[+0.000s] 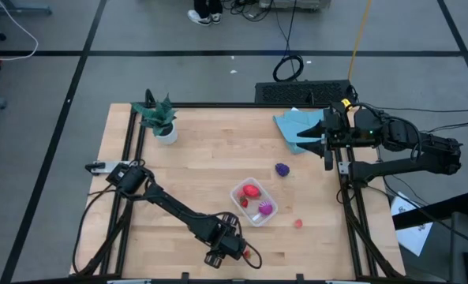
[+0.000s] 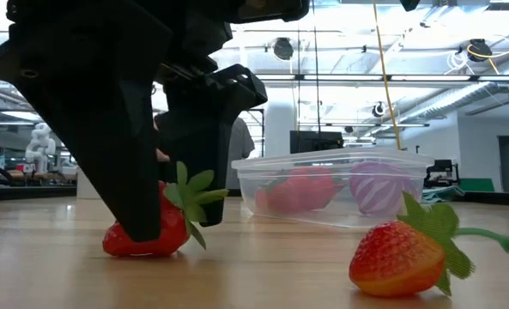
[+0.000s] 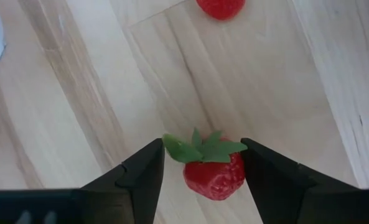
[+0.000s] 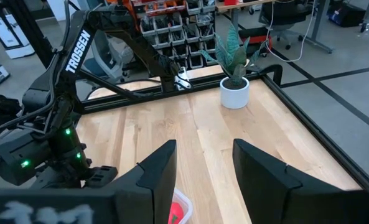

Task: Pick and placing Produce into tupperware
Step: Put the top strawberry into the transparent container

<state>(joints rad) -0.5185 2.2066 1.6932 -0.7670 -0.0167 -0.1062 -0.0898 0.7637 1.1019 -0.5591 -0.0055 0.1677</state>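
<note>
From above, the left gripper [image 1: 226,244] is down at the near edge of the bench [image 1: 210,142], over a small red strawberry [image 1: 253,254]. The tupperware [image 1: 253,202] sits just beyond it, already holding a red piece [image 1: 251,190] and a magenta striped one [image 1: 265,210]. A dark purple fruit [image 1: 282,169] lies farther back, and a tiny red berry [image 1: 298,223] to the tub's right. The right gripper [image 1: 328,146] waits at the far right beside a blue cloth [image 1: 298,126], its jaws parted on nothing.

Level with the bench, dark fingers [image 2: 134,163] stand on either side of the strawberry, and a second strawberry [image 2: 400,256] lies nearer the camera.

The left wrist camera shows the jaws spread around the strawberry with a gap on each side: released, not gripping.

So the step is grasping this berry. Next, I judge, the jaws must clench, lift and carry it to the tub.

The right wrist camera reads "TROSSEN" on the left arm [image 4: 78,53].
</note>
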